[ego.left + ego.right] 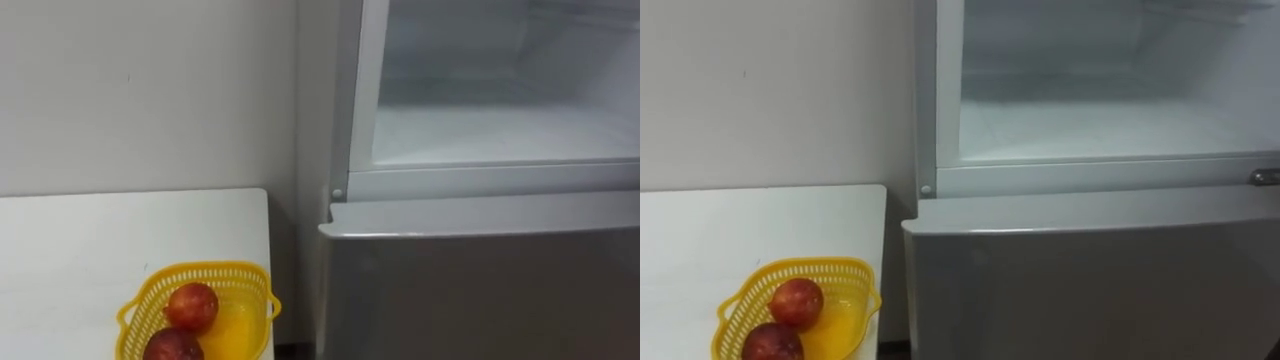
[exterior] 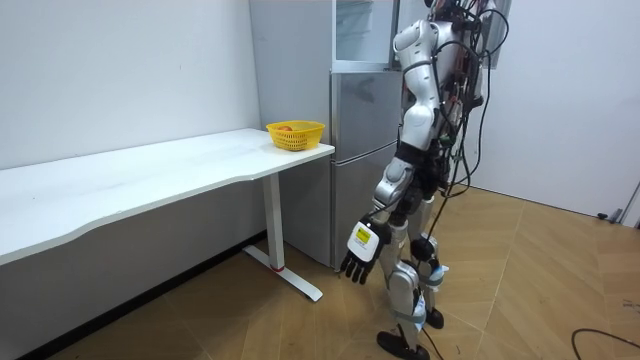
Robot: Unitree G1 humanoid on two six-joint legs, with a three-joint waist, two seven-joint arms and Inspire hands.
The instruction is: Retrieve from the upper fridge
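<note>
The upper fridge compartment stands open right in front of me, and its white shelf is bare. Below it is the closed grey lower door. A yellow basket sits at the near right corner of the white table, left of the fridge. It holds two red apples. In the room view I stand upright facing the fridge. My left hand hangs low at my side with relaxed fingers, holding nothing.
A bare wall rises behind the table. A narrow gap separates the table's right edge from the fridge side. In the room view the long white table runs along the wall, with wooden floor around it.
</note>
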